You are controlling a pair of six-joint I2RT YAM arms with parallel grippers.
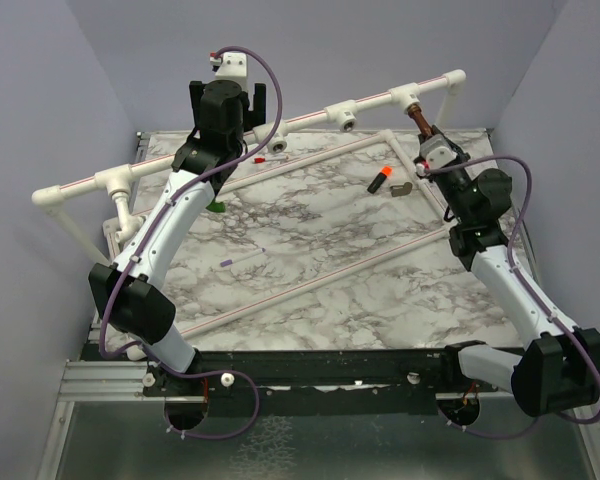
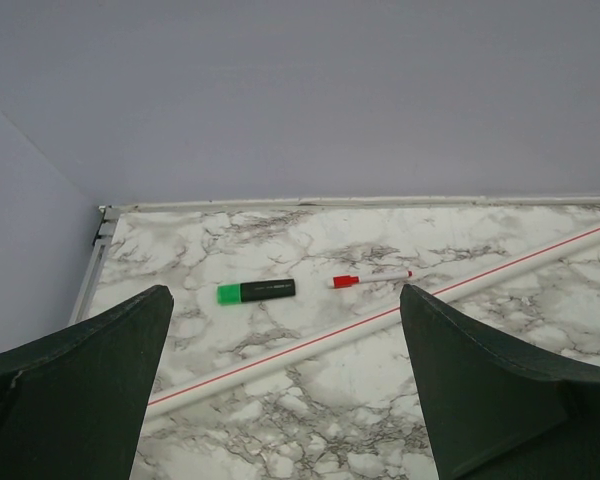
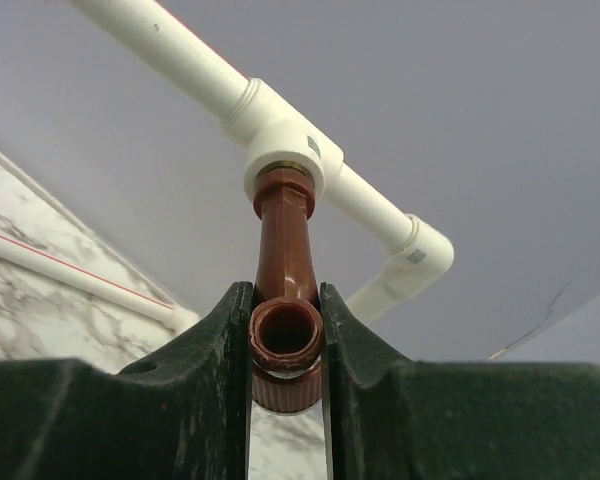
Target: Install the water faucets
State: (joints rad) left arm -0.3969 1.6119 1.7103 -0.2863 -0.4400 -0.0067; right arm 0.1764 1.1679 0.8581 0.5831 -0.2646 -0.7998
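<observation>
Grip: right hand (image 3: 285, 335) clenched on the reddish-brown faucet (image 3: 283, 250), pads on either side of its round open end. The faucet's upper end meets the downward mouth of a white tee fitting (image 3: 280, 140) on the raised pipe frame (image 1: 310, 115) at the far right of the surface (image 1: 310, 260). Just beside that arm lie an orange-and-black cylinder (image 1: 380, 181) and a grey-brown bent piece (image 1: 403, 188). Left hand (image 2: 285, 300) released, spread wide, grasping nothing, raised at far left. Beneath it lie a green highlighter (image 2: 256, 292), a red-capped marker (image 2: 370, 278) and a red-striped pipe (image 2: 380, 320) of the frame's base.
</observation>
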